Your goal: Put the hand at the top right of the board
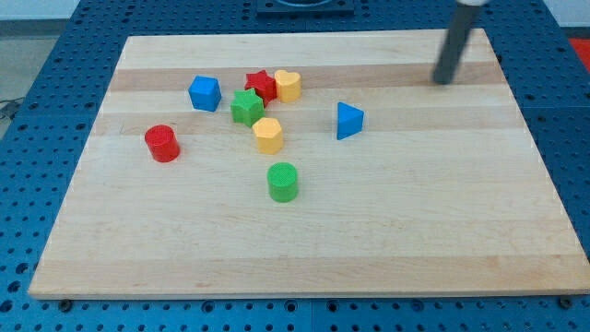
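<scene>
A pale wooden counter (304, 240) holds eight small plastic blocks, listed from the view's left to right. A red cylinder (162, 143) sits farthest left. A blue cube (205, 93) lies at its 2 o'clock. Next comes a tight cluster: a green star (246, 106), a red star (261, 85) and a yellow heart-shaped block (288, 85) just beside it. A yellow hexagonal block (268, 135) sits at the green star's 5 o'clock, and a green cylinder (283, 181) lies at 6 o'clock from that. A blue triangular block (348, 121) stands apart. My tip (444, 81), a dark rod with no fingers to open or close, rests near the counter's top right corner, at the triangle's 2 o'clock, well apart from every block. The goal corner lies at roughly 1 o'clock from my tip, only a short slide away.
</scene>
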Controlling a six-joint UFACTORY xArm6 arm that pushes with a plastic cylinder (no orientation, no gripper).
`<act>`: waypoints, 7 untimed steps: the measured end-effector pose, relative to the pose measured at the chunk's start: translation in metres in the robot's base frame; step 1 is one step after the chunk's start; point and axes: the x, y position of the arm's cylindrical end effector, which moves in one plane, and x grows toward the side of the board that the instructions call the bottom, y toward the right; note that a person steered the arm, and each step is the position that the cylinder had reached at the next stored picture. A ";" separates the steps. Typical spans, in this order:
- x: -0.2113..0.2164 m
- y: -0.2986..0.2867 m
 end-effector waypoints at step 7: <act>0.014 -0.067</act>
